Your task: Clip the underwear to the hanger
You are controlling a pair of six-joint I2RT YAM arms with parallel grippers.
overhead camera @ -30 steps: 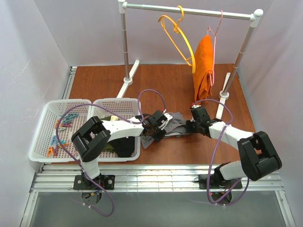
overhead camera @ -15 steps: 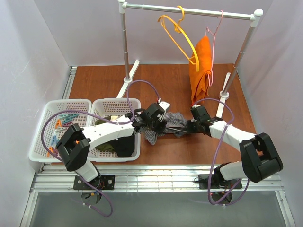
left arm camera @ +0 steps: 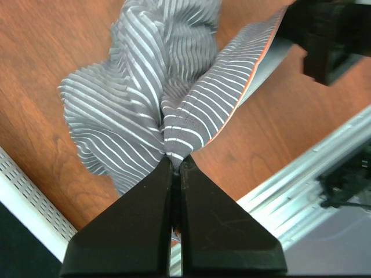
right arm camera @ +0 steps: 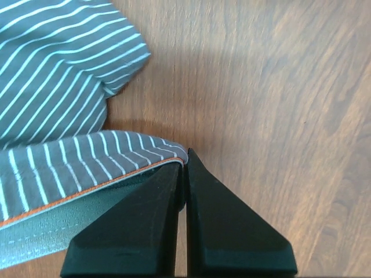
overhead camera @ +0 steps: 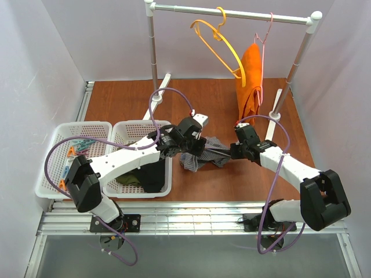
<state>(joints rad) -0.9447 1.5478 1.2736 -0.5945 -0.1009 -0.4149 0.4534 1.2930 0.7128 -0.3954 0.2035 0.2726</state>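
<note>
My left jaws are clenched on a bunched fold of the underwear (left arm camera: pixel 145 87), with the striped cloth gathered into a pleat right at the tips. My right jaws are pinched shut on the edge of the waistband (right arm camera: pixel 58 226) (its orange piping runs up to their tips). Between the two, the garment is slung low over the counter (overhead camera: pixel 127 104); I cannot tell whether the slack touches the wood. It looks light and limp and should droop wherever it is unsupported, so I judge the firmer waistband the place to hold. The hanger (overhead camera: pixel 231 51) hangs from the rail (overhead camera: pixel 232 13) at the back, well apart.
</note>
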